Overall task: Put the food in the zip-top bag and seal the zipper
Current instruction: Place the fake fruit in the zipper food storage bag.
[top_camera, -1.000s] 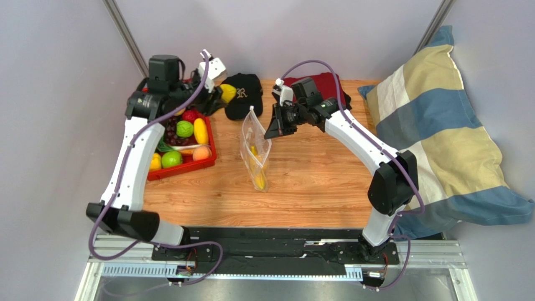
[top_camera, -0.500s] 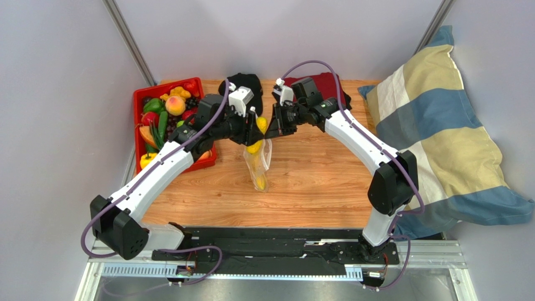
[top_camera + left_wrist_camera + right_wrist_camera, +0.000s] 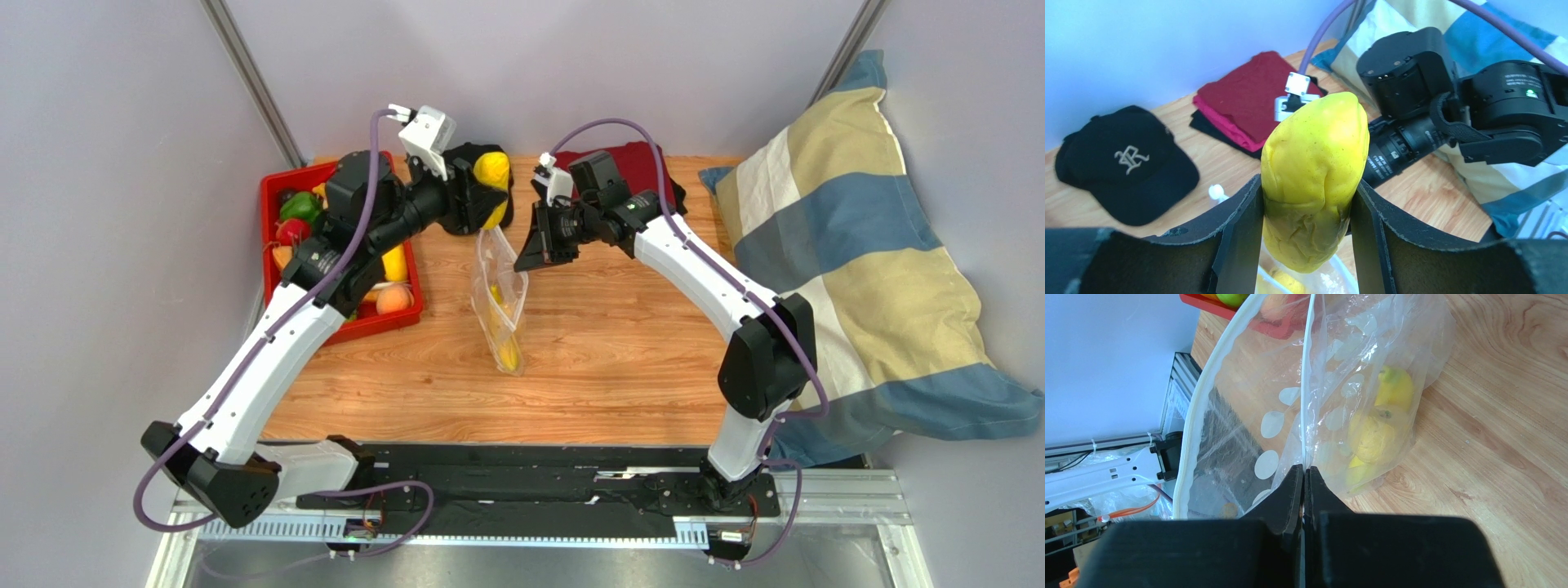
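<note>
The left claw [image 3: 1308, 199] grips a yellow fruit [image 3: 1315, 147] over the bag [image 3: 499, 288], upper centre; the right claw [image 3: 1304, 478] pinches the bag's rim. Next, I reckon: lower into the mouth, release.

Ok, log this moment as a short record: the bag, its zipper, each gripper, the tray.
zip-top bag: mouth open, yellow pieces inside
zipper: unsealed
right gripper: shut on the bag's top edge, holding it up
left gripper: closed on a yellow fruit, held above the bag
red tray: toy fruit left in it
</note>
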Tool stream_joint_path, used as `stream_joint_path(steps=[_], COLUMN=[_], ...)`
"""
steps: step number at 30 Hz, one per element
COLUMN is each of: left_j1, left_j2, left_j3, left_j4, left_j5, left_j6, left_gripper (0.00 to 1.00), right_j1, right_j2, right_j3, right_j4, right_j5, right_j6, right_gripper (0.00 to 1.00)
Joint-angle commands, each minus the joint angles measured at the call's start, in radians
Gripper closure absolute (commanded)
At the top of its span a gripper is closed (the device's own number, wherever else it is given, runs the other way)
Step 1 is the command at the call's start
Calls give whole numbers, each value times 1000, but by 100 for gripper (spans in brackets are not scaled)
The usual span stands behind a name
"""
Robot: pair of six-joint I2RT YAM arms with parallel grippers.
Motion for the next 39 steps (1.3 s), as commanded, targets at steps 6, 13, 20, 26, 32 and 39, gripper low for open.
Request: stream_joint_path(steps=[6, 13, 20, 26, 32, 39], left_j1=[-10, -10, -14, -14, 13, 283], left_j2=[47, 34, 133, 204, 127, -37], left_j3=[-185, -207, -213, -86, 0, -24], left_j4=[80, -165, -418, -444, -444, -403], left_j5=[19, -67, -117, -79, 13, 171], left_j6=[-104, -102, -133, -107, -41, -56], left_gripper=[100, 100, 95, 53, 17, 1], right_j1=[4, -1, -3, -3, -3, -13], right_j2=[-13, -42, -56, -66, -74, -80], right_j3=[47, 33, 28, 4, -13, -28], right_j4=[42, 27, 22, 30, 28, 28], right_j5=[-11, 45, 117, 90, 99, 127], right_j6=[47, 35, 13, 4, -5, -10], right_gripper=[100, 100, 100, 100, 100, 100])
